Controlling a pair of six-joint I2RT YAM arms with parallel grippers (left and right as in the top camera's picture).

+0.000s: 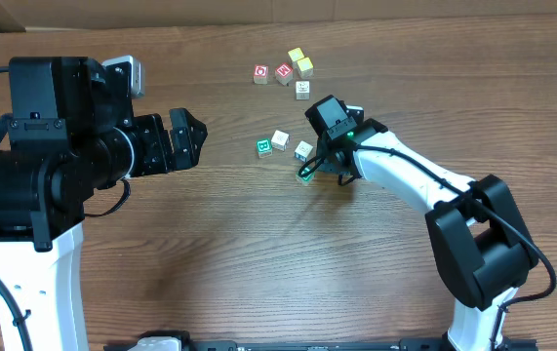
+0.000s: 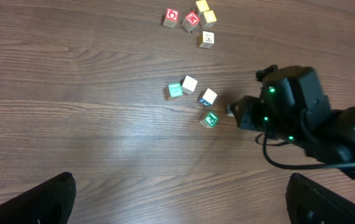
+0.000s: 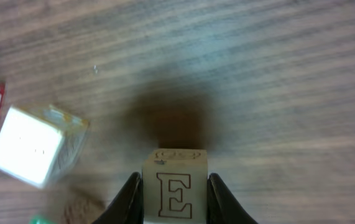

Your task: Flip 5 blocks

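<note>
Now, right pincer (image 3: 176, 198) pinching E block (image 3: 175, 184) between its tips, left pincer (image 2: 180, 193) spread wide, well apart.

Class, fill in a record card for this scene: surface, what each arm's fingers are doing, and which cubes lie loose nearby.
surface: wooden table
right gripper: fingers closed on both sides of the E block
left gripper: fingers wide open, holding nothing, apart from every cube
red-printed cubes: two, side by side, not held
white cube: loose, left of the E block in the right wrist view, not touching it
</note>
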